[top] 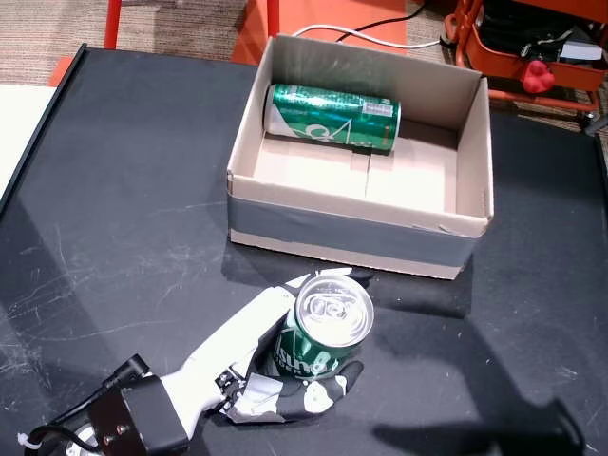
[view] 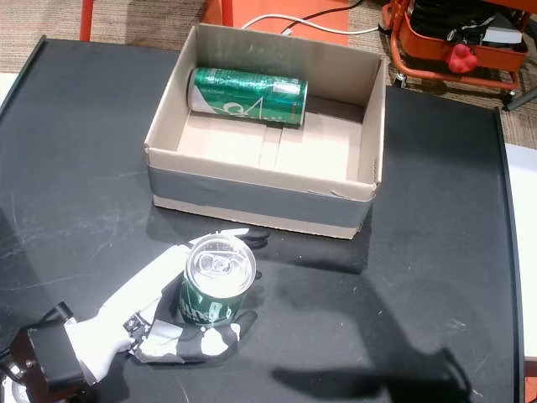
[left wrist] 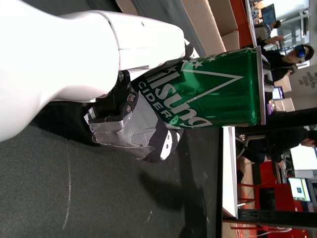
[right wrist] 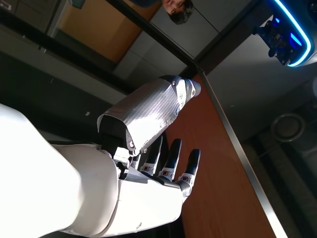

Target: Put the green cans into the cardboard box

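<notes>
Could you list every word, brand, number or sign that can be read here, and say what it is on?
"ilsung" and "CIDER": on the upright green can held in the left hand, left wrist view.
Print on the lying can in the cardboard box: too small to read.
Background screens and wall signs: blurred, unreadable.

Black bench (top: 114, 190) bearing open cardboard box (top: 351, 226) with one green can (top: 332, 116) lying on its side inside against the far wall; second green can (top: 323, 332), upright, gripped by left hand (top: 261, 366), apparently resting on bench.
</notes>
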`<state>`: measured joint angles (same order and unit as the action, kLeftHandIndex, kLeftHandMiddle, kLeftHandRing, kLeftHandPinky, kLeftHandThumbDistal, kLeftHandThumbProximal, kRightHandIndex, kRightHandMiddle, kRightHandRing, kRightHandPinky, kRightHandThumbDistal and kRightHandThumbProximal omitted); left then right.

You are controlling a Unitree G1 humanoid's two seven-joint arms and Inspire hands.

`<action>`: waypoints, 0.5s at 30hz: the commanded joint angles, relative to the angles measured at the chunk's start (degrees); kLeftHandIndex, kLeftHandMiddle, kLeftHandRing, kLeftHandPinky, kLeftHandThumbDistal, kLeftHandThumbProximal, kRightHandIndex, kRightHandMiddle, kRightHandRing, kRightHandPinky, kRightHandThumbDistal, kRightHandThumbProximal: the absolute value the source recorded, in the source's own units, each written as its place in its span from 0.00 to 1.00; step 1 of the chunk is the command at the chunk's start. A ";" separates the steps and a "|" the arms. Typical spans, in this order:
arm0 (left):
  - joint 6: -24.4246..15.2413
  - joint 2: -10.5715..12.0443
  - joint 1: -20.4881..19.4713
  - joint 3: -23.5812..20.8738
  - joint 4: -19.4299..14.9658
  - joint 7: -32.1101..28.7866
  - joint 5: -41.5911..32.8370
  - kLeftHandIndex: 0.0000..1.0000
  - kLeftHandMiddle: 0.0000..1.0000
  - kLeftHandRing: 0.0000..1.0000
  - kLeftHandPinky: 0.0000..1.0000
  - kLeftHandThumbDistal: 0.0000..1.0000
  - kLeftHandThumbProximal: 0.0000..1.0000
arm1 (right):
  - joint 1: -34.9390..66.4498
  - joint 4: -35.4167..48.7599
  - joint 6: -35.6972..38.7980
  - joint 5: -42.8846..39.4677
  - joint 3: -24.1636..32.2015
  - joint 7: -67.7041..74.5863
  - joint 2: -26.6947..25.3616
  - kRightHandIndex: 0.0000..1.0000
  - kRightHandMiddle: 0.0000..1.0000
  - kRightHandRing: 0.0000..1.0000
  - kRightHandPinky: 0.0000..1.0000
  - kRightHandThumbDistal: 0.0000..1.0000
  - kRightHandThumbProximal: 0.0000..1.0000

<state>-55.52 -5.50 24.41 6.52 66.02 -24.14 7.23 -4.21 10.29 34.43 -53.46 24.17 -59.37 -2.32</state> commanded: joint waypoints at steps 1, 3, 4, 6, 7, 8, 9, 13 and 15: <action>0.47 0.19 -1.05 -0.16 0.58 0.04 -0.28 0.56 0.73 0.96 0.99 0.17 0.00 | 0.18 -0.32 0.43 0.88 0.36 0.81 -0.69 0.57 0.58 0.68 0.72 0.93 0.26; 0.86 0.43 -1.13 -0.59 0.74 -0.49 -1.00 0.48 0.69 0.95 1.00 0.15 0.00 | 0.05 -0.71 1.79 2.59 0.65 1.98 -0.43 0.54 0.56 0.66 0.71 0.91 0.27; 1.25 0.70 -1.19 -1.05 0.82 -1.18 -1.82 0.44 0.67 0.96 1.00 0.15 0.00 | 0.06 -0.85 2.18 3.06 0.65 2.24 -0.54 0.53 0.55 0.66 0.71 0.91 0.27; 2.61 1.20 -1.35 -2.15 0.72 -3.21 -3.95 0.37 0.66 0.99 1.00 0.13 0.00 | 0.10 -0.89 2.31 3.02 0.30 2.38 -0.77 0.53 0.56 0.66 0.72 0.89 0.25; 3.11 1.28 -1.44 -2.51 0.57 -3.91 -4.61 0.37 0.66 0.99 1.00 0.13 0.00 | 0.11 -0.94 2.36 2.92 0.17 2.39 -0.79 0.53 0.56 0.66 0.72 0.88 0.25; 3.46 1.29 -1.51 -2.81 0.42 -4.32 -5.03 0.37 0.67 1.00 1.00 0.12 0.00 | 0.07 -1.01 2.63 3.11 0.11 2.58 -0.72 0.53 0.56 0.66 0.72 0.88 0.25; 3.67 1.22 -1.57 -2.93 0.27 -4.29 -5.07 0.37 0.68 1.00 1.00 0.12 0.00 | 0.21 -0.96 2.16 2.64 -0.07 2.45 -0.85 0.55 0.57 0.66 0.72 0.85 0.20; 2.88 1.00 -1.72 -2.93 0.08 -3.33 -4.68 0.37 0.68 0.99 1.00 0.15 0.00 | 0.12 -1.11 3.04 3.20 -0.19 2.85 -0.64 0.55 0.58 0.66 0.71 0.79 0.25; 2.11 1.03 -1.86 -2.82 0.00 -1.53 -3.93 0.37 0.67 0.96 1.00 0.15 0.00 | 0.17 -1.07 3.07 3.33 -0.33 3.11 -0.76 0.55 0.58 0.66 0.70 0.78 0.23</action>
<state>-53.20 -4.55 23.82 3.76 66.01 -26.65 2.61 -4.26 9.54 37.05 -50.25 23.63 -56.63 -2.63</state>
